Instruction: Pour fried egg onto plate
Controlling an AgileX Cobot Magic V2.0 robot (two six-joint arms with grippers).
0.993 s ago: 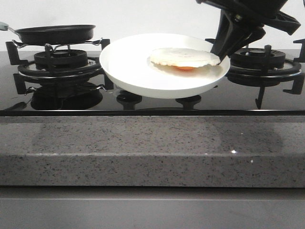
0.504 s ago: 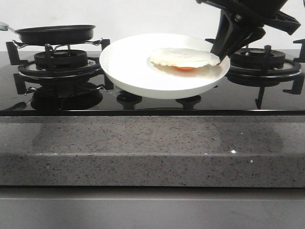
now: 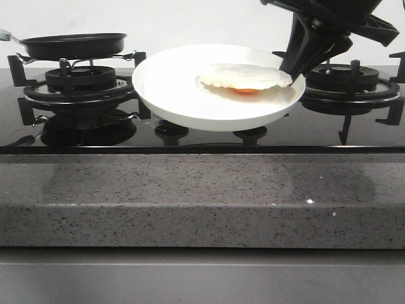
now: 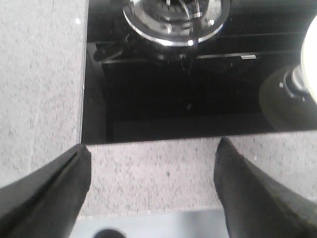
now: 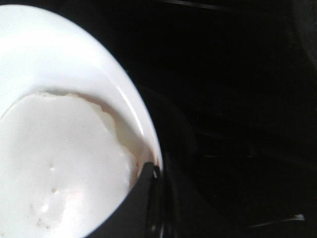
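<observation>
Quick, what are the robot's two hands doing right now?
Left gripper: open, holding nothing.
Right gripper: shut on the plate rim, fried egg on it.

1 plate (image 3: 183,95), white. 1 fried egg (image 3: 243,76) on it. 1 frying pan (image 3: 74,44), black. 2 burners with grates: left burner (image 3: 79,79), right burner (image 3: 347,76). 2 knobs (image 3: 171,132) partly seen under plate. 2 pincers: left pincer (image 4: 151,191), right pincer (image 3: 297,60). 1 speckled grey surface (image 3: 202,196).
</observation>
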